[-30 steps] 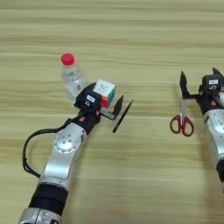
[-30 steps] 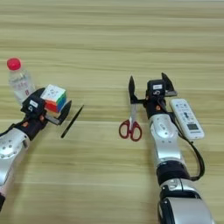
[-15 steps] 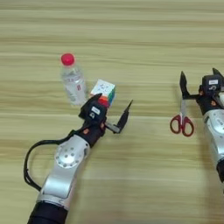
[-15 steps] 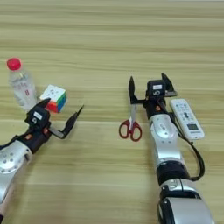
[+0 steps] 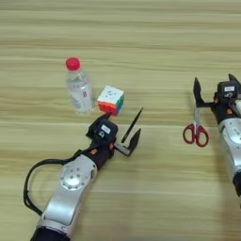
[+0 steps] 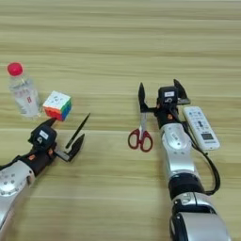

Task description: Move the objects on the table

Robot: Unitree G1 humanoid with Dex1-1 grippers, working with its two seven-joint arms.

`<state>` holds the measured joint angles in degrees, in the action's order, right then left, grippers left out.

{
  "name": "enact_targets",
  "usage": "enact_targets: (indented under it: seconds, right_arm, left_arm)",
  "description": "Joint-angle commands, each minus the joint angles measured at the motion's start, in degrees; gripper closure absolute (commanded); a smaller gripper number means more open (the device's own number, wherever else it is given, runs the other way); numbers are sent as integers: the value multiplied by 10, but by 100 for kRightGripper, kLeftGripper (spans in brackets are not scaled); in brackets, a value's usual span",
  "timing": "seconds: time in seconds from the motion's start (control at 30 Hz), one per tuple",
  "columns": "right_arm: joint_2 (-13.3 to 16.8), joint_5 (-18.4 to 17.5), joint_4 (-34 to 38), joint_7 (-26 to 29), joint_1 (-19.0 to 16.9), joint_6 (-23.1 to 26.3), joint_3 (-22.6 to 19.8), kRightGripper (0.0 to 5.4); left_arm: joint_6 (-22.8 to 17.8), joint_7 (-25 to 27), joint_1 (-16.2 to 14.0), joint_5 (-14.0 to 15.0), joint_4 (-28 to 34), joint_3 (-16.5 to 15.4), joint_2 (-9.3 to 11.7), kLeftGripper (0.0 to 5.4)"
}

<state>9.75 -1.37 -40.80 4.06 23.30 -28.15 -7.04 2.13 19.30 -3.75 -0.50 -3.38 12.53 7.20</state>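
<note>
Wooden table [image 5: 141,28], left gripper [image 5: 115,134] fingers spread, empty, beside thin black pen [image 5: 132,125], clear bottle with red cap [image 5: 79,87] and puzzle cube [image 5: 111,100] just beyond, right gripper [image 6: 160,94] spread above red-handled scissors [image 6: 141,134], white remote control [image 6: 201,127] shown only in right eye view.

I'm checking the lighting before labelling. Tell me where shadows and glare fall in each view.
Left eye view: the light is even and diffuse; the bottle and puzzle cube throw only faint, soft shadows on the table. Right eye view: the same soft light, with no hard glare on the white remote control or the scissors.
</note>
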Motion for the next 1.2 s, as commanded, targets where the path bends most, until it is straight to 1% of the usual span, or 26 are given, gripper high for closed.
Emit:
enact_targets:
  seconds: [0.03,0.4,0.57,0.63,0.83,1.1,1.17,1.2]
  right_arm:
    - [1,0,-5,-2,6,2,-1,0]
    - [1,0,-3,-2,5,3,-1,0]
    - [0,1,-2,-3,5,3,0,0]
    - [0,1,-2,-3,5,3,0,0]
    - [0,1,-1,-3,4,2,0,0]
    - [0,0,-2,-3,5,3,-1,0]
    - [0,0,-1,-4,5,3,-1,0]
    - [0,0,-1,-4,5,3,-1,0]
  left_arm:
    - [-27,-2,6,-11,-18,2,5,4]
    - [-56,1,10,-22,-25,8,9,4]
    - [-103,13,11,12,-32,-7,-2,4]
    - [-110,12,14,14,-37,-10,0,4]
    - [-112,9,17,7,-44,-9,2,4]
    - [-104,11,18,3,-46,-6,5,4]
    - [-105,10,18,3,-47,-6,6,24]
    - [-105,10,18,3,-47,-6,6,54]
